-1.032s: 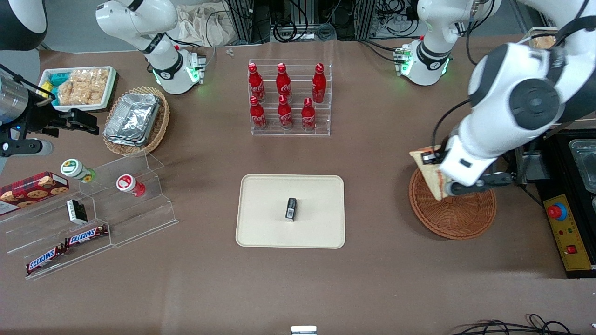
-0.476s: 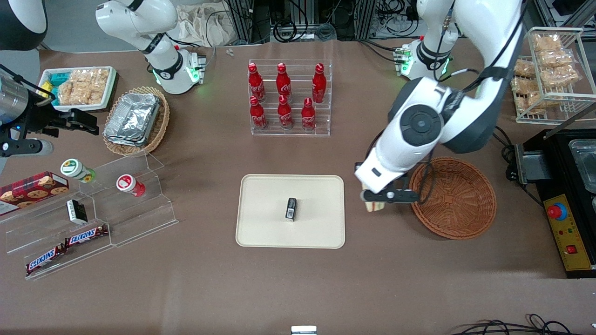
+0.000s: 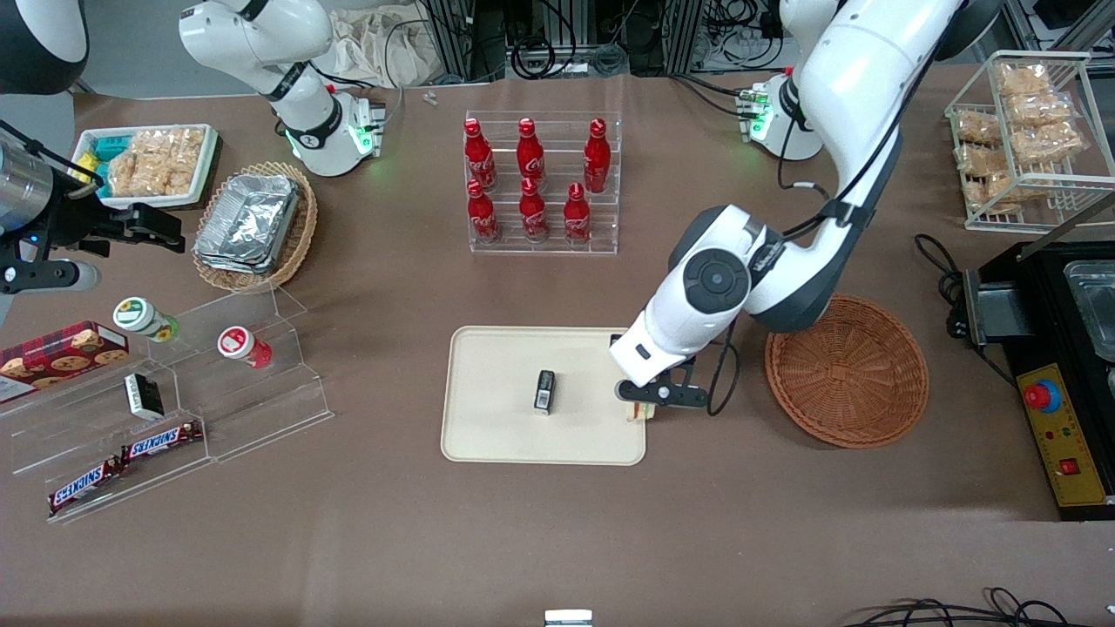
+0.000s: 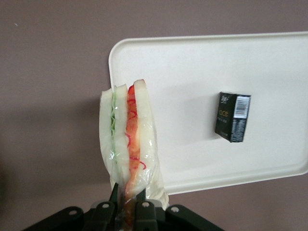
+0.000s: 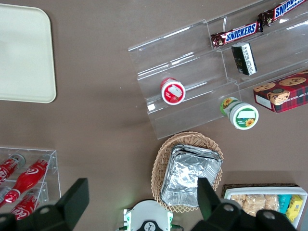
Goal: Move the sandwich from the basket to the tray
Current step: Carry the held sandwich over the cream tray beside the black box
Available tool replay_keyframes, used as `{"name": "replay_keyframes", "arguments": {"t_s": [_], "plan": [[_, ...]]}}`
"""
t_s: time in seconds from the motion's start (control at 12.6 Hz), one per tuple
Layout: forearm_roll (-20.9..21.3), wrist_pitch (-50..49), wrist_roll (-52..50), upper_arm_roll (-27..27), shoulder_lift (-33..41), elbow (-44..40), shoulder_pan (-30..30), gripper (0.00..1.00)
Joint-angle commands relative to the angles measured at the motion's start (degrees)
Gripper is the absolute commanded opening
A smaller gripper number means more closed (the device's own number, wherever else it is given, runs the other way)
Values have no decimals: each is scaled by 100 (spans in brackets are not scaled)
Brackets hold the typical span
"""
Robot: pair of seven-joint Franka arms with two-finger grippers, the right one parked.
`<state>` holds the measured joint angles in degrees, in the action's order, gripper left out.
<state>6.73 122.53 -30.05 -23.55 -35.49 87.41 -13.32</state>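
Wicker basket (image 3: 847, 373): holds nothing, on worktop beside tray.
Sandwich (image 4: 127, 144): above tray (image 3: 496, 435) edge.
Gripper (image 3: 640, 402): jaws clamped on sandwich.

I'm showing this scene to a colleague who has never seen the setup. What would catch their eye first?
First, the gripper, shut on the wrapped sandwich, hanging over the edge of the cream tray nearest the basket, which holds nothing. Next, a small black box lying in the tray's middle. Then the rack of red cola bottles, farther from the front camera than the tray.
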Motion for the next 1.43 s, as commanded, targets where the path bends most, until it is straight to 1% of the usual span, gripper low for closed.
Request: {"name": "replay_keyframes", "arguments": {"t_s": [0.0,0.24,0.56,0.63,0.71,0.79,0.87,0.95,1.35], "plan": [[127,43,69,35,-335,-233,-83,0],[188,69,96,35,-643,-251,-118,0],[206,377,87,35,-810,-251,-206,0],[189,447,69,35,-811,-251,-206,3],[180,560,8,35,-820,-251,-206,16],[162,579,-10,35,-820,-242,-206,46],[154,579,-19,35,-820,-234,-198,87],[119,588,-36,35,-820,-225,-206,99],[92,378,-211,17,-636,-216,-136,99]]}}
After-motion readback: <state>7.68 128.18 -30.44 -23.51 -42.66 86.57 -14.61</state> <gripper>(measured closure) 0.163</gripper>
